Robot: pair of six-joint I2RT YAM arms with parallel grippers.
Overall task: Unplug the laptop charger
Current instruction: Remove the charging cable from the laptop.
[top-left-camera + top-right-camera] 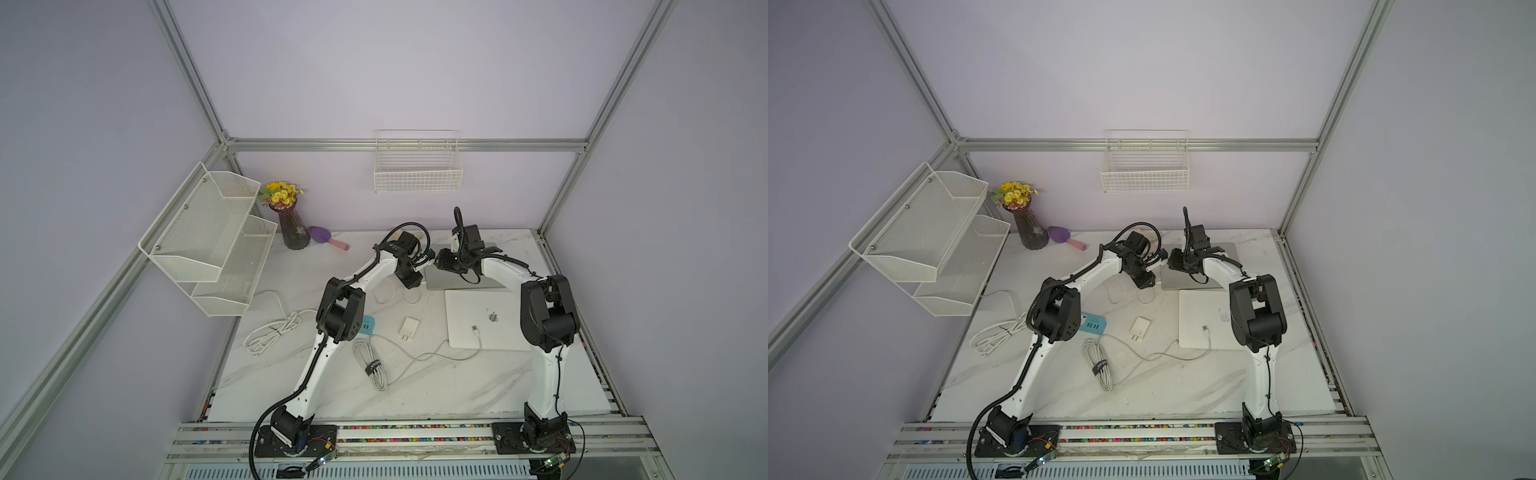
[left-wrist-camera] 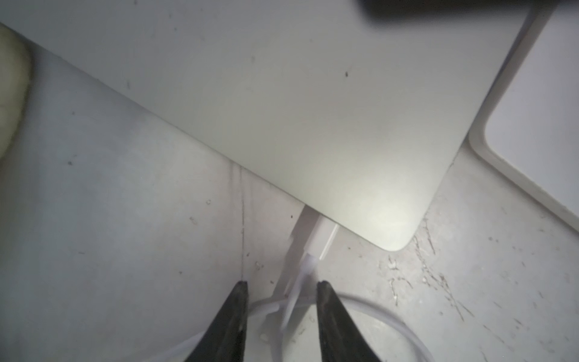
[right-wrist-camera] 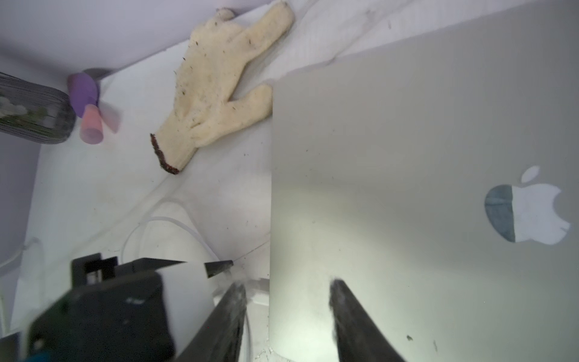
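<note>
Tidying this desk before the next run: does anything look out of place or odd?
A grubby cream work glove lies on the table beside the silver laptop, flecked with dark bits. The laptop's logo looks partly grey, but that's just a reflection.

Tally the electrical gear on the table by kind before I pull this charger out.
Laptops: 2 (silver laptop, white laptop)
Cables: 3 (charger cable, bundled grey cable, coiled white cord)
Plug adapters: 1 (white plug adapter)
Power hubs: 1 (teal power hub)
Total: 7
</note>
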